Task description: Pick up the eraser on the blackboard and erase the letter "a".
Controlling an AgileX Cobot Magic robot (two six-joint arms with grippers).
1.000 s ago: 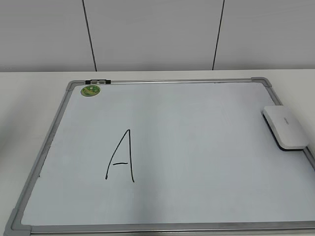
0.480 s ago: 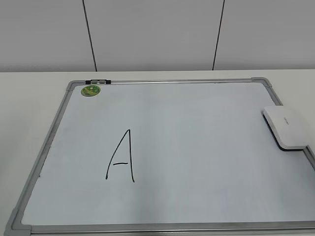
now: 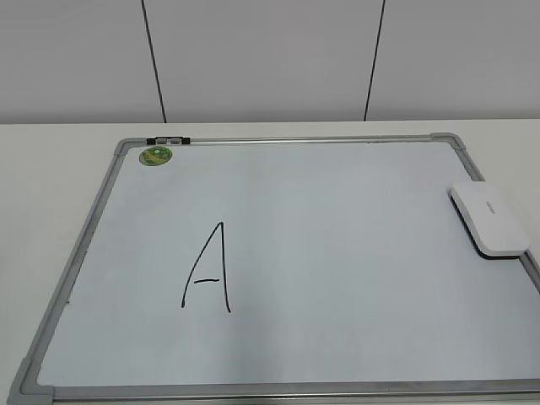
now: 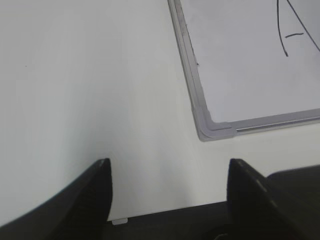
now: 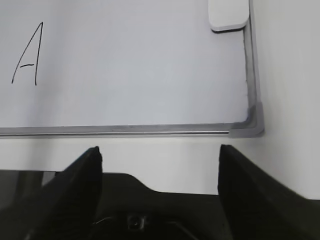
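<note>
Presently, item one — the eraser (image 3: 490,219): lay flat on the whiteboard (image 3: 337,236) at its right edge, touching or partly over the frame, nothing gripping it. Its long axis ran from the board's far side toward the near side, slanting slightly rightward at the near end in the exterior view; white top up, dark felt strip down against the board. In the right wrist view only its near end showed (image 5: 228,14), tight beside the right frame rail.

Item two — the letter "a": a large capital "A" (image 3: 207,267) stood left of centre, well apart from the eraser.

Left end effector (image 4: 169,180): fingers apart, empty, over bare worktop (image 4: 90,90) beside the board's near-left corner.

Right end effector (image 5: 160,172): fingers apart, empty, just off the board's near edge, the eraser ahead to its right.

Progress, judged: pickup not begun; all the erasing remained
</note>
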